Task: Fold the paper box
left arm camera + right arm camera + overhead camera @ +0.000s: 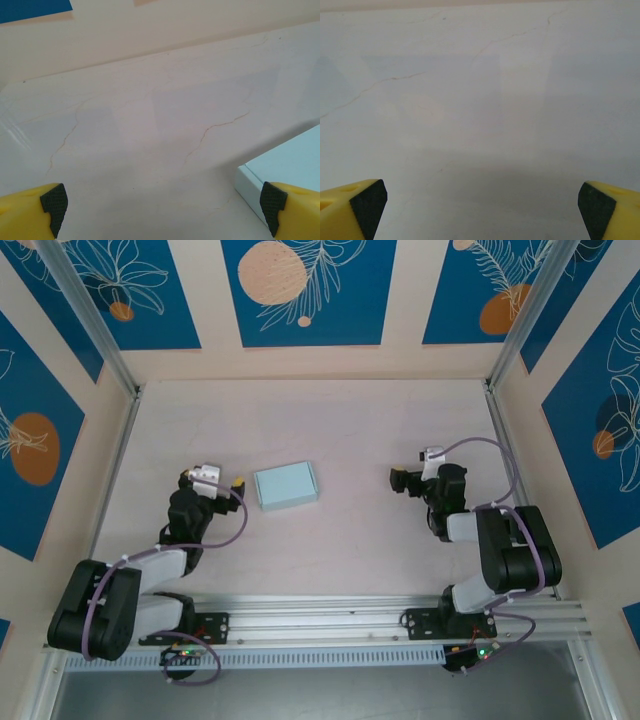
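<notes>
The paper box (286,485) is a small closed pale mint-blue rectangle lying flat on the table between the two arms. Its near corner (285,165) shows at the right edge of the left wrist view, just beyond the right fingertip. My left gripper (215,480) rests left of the box, open and holding nothing, its yellow fingers with black pads (54,202) spread wide over bare table. To the right of the box, some way off, my right gripper (405,480) is also open and empty, with its pads (367,200) far apart.
The pale table (320,430) is walled by cream panels with blue floral pictures at the back and sides. An aluminium rail (330,625) carrying both arm bases runs along the near edge. Hairline cracks mark the tabletop (215,130).
</notes>
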